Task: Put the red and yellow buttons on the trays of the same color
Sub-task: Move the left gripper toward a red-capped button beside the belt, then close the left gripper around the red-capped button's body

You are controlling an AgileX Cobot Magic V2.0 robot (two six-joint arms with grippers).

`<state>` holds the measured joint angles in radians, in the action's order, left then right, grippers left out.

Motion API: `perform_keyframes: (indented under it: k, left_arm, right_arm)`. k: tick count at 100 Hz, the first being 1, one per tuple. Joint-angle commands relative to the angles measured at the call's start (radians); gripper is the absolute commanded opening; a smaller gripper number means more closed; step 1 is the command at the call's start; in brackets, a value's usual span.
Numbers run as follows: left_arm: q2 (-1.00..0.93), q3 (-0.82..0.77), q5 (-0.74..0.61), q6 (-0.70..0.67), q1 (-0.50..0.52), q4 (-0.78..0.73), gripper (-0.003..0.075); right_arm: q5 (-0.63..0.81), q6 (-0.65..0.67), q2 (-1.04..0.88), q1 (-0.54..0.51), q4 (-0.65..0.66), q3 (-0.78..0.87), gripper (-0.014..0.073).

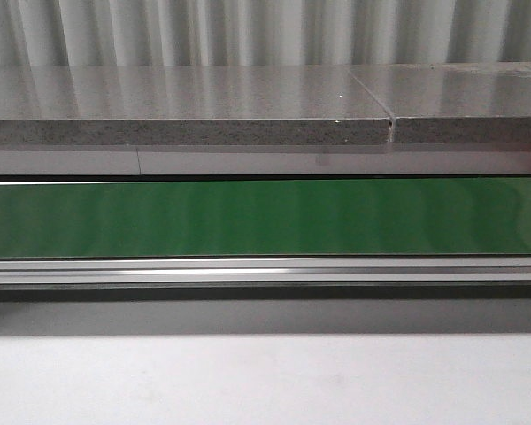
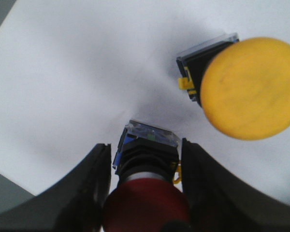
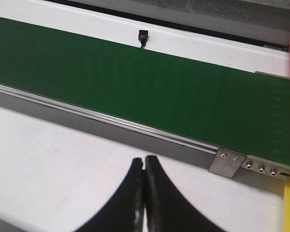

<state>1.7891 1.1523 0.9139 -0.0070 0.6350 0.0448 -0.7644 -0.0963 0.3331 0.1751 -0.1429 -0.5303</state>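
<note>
Here, two push buttons appear in the left wrist view, both over a plain white tabletop [image 2: 77, 72]. One red mushroom-head push button [image 2: 146, 205] with a black body and a clear base sits between the left gripper's [image 2: 146, 169] two dark curved fingers [image 2: 87, 193], which press against its sides, so the jaws are clamped on it. One yellow mushroom-head push button [image 2: 250, 89], also with a black body and a clear base, lies tilted on the tabletop near the red one but apart from it, with a small yellow clip on its side.

In the right wrist view, the right gripper [image 3: 145, 193] shows its two black fingertips touching each other with nothing between them, so those jaws are closed and empty. It hangs over the white tabletop, just beside one long green conveyor belt [image 3: 135, 77] with a silver metal rail [image 3: 111, 121].

The front view shows the same single green belt running across, one grey speckled stone ledge [image 1: 186, 131] behind it, and no buttons or grippers.
</note>
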Motion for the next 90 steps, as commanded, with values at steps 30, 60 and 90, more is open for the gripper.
perform_keyframes:
  k: [30,60,90]
  left_arm:
    - [-0.203,0.029,0.061,0.027,-0.098,0.008,0.0165]
    - [-0.298,0.049,0.120,0.027,-0.218,0.009,0.0165]
    - [-0.286,0.177,0.179,0.027,-0.347,0.023,0.0165]
  right_arm:
    - [0.069,-0.008,0.004,0.002,-0.009,-0.024,-0.0065]
    - [0.069,-0.008,0.004,0.002,-0.009,-0.024,-0.0065]
    - [0.069,-0.008,0.004,0.002,-0.009,-0.024,-0.0065]
